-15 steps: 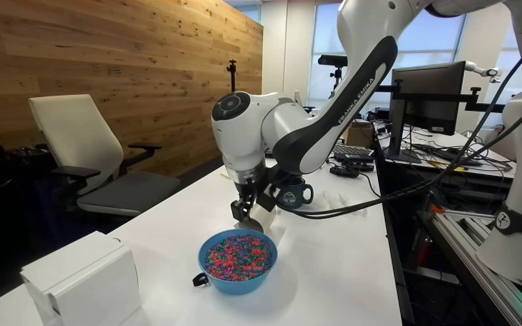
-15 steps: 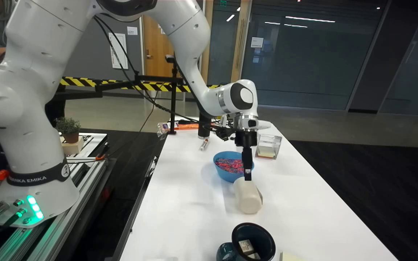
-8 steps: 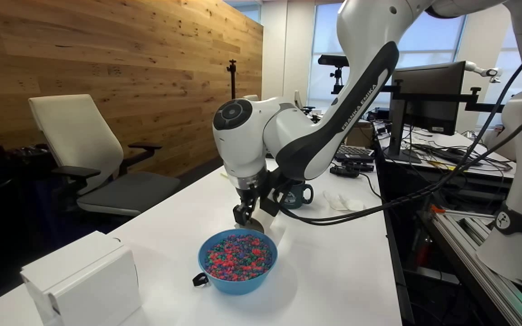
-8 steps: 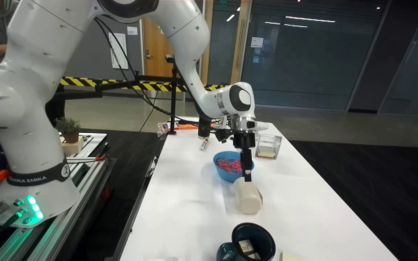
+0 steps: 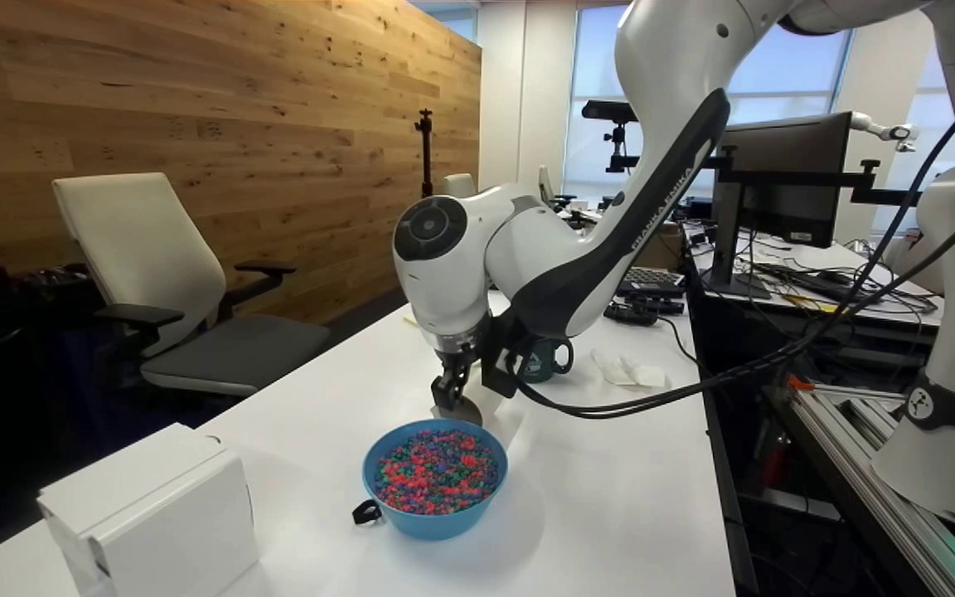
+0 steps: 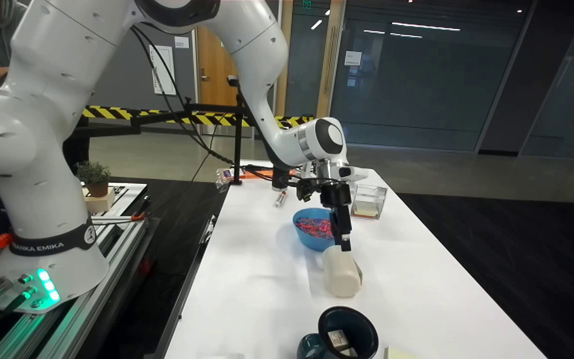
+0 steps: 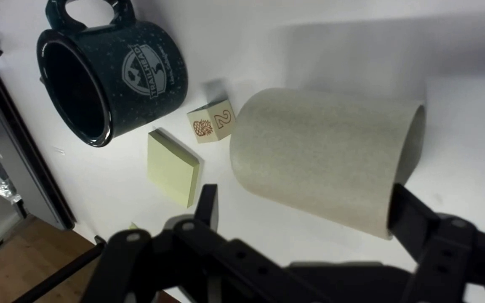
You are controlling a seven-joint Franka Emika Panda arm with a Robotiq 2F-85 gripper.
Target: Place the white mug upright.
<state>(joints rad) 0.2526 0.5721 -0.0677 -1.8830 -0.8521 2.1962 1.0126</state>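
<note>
The white mug (image 6: 342, 274) lies on its side on the white table. In the wrist view it (image 7: 322, 155) has its open rim to the right and its base to the left. In an exterior view it (image 5: 487, 404) is partly hidden behind the blue bowl and the hand. My gripper (image 7: 303, 202) is open, its fingers wide apart. One finger is at the mug's rim and seems to touch it or reach just inside. The other stands apart from the mug, beyond its base end. In an exterior view the gripper (image 6: 345, 244) points down at the rim.
The blue bowl (image 5: 436, 526) of colourful bits stands close to the mug's open end. Near the mug's base are a dark green mug (image 7: 154, 75), a letter block (image 7: 213, 121) and a yellow note pad (image 7: 171, 168). A white box (image 5: 154, 514) stands at the table's edge.
The hand has tilted a little, while its fingertips stay by the mug's rim. The mug has shifted very slightly away from the bowl.
</note>
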